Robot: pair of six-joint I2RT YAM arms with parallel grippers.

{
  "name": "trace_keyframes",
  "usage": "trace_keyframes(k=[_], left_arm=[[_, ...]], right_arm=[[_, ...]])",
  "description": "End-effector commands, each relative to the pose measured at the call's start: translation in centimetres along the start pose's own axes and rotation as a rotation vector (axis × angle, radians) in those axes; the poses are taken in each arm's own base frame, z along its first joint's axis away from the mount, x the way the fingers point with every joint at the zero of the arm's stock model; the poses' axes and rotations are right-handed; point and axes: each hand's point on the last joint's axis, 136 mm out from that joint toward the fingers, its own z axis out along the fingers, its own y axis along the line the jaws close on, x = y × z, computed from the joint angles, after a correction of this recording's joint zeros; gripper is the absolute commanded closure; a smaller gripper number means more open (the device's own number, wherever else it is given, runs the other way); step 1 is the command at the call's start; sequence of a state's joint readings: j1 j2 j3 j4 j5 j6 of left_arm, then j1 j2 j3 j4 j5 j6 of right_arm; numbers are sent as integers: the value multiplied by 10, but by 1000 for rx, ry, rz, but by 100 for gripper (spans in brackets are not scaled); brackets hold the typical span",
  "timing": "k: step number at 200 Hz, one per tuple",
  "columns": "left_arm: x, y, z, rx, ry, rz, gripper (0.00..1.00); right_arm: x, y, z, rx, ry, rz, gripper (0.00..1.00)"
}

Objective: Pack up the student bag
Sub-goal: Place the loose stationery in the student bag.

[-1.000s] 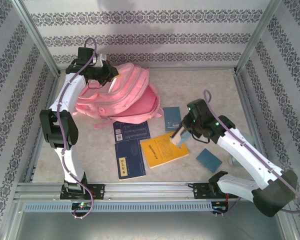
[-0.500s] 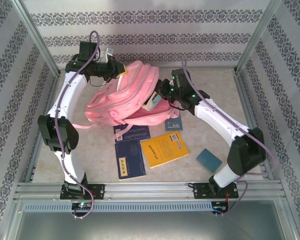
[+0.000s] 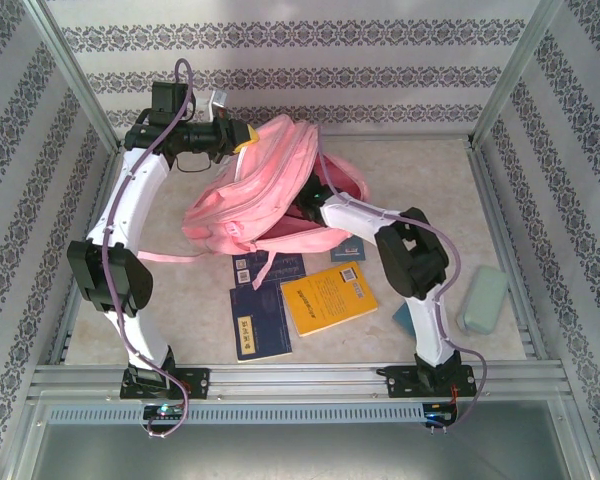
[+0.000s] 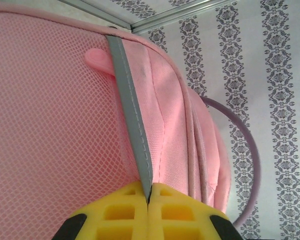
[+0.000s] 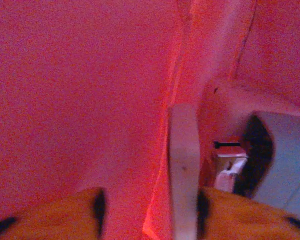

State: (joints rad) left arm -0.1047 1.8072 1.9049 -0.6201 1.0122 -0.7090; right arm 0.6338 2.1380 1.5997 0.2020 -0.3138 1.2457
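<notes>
Pink fabric of the student bag (image 3: pixel 270 185) hung from the left gripper (image 4: pixel 149 197), which was clamped on its grey trim strip (image 4: pixel 132 125). The right gripper (image 5: pixel 147 210) sat inside the bag, jaws apart, a pale flat item (image 5: pixel 182 165) standing between them. Withdrawal might drag that item out, or the thin strip could slip and the bag collapse onto the arm.

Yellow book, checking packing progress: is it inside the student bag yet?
No, the yellow book lies on the table outside the student bag.
</notes>
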Motion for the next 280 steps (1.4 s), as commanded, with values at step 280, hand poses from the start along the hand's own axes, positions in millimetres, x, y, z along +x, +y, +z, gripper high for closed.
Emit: trace_keyframes(k=[280], left_arm=[[-33,95,-43,-273,-332,-92,100]], right_arm=[[-10,-160,-349,1022,-178,-167,2]])
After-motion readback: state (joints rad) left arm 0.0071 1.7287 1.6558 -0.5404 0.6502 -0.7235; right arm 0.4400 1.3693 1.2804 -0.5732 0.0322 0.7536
